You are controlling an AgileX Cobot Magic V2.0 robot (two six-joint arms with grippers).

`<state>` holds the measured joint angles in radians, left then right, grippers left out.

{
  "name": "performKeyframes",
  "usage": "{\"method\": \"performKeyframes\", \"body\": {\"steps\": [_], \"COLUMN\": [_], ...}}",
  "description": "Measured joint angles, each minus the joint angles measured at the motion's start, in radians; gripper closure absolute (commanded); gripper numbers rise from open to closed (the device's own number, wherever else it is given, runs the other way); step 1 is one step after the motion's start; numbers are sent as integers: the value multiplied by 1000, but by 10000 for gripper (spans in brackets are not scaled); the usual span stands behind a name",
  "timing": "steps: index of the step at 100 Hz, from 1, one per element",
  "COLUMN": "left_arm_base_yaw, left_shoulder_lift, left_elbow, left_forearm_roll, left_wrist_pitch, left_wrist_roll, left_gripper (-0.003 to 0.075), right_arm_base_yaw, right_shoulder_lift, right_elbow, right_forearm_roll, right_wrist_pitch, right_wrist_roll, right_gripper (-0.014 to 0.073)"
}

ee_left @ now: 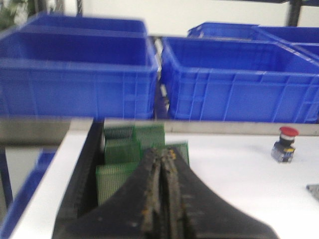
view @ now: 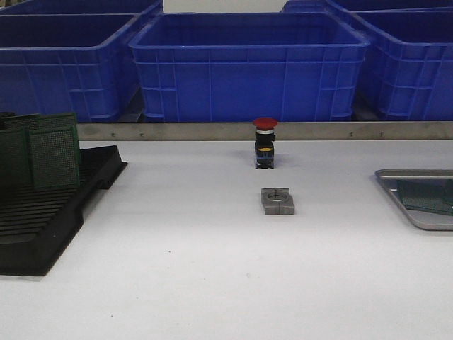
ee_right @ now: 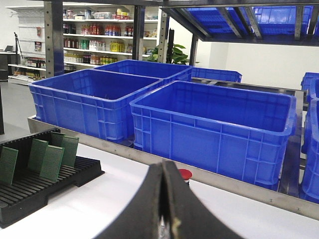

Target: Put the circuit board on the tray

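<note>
Several green circuit boards point(view: 53, 156) stand upright in a black slotted rack point(view: 42, 227) at the left of the table. The silver-grey tray point(view: 396, 177) lies at the right edge with at least two green circuit boards in it. Neither gripper shows in the front view. In the left wrist view my left gripper point(ee_left: 162, 153) is shut and empty, just in front of the standing boards point(ee_left: 122, 152). In the right wrist view my right gripper point(ee_right: 163, 165) is shut and empty above the table, with the rack's boards point(ee_right: 52, 162) far off. The tray is out of both wrist views.
A red-capped push button point(view: 265, 144) stands at the table's middle back, with a grey metal block point(view: 277, 201) in front of it. Large blue bins point(view: 248, 64) line the back behind a metal rail point(view: 212, 130).
</note>
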<state>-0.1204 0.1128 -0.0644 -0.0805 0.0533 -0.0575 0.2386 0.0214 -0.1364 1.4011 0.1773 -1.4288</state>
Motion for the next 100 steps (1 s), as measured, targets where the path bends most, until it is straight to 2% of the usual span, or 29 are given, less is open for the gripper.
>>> {"method": "performKeyframes", "body": {"steps": [10,22,44,100], "left_arm_base_yaw": [60,98,101,101], "left_shoulder_lift": [-70,-117,-117,-117], "left_elbow": [66,66,66,66], "left_forearm_roll": [46,80,70,68], "left_wrist_pitch": [73,106,147,150], "left_wrist_roll": [-85,-78,22,31], "left_gripper": [741,741,741,741], "right_arm_base_yaw": [0,0,0,0], "right_shoulder_lift": [0,0,-2,-2], "right_elbow": [0,0,2,2], "right_forearm_roll": [0,0,0,0], "right_wrist_pitch": [0,2,6,6], "right_wrist_roll": [0,0,0,0], "right_gripper": [706,706,706,706]}}
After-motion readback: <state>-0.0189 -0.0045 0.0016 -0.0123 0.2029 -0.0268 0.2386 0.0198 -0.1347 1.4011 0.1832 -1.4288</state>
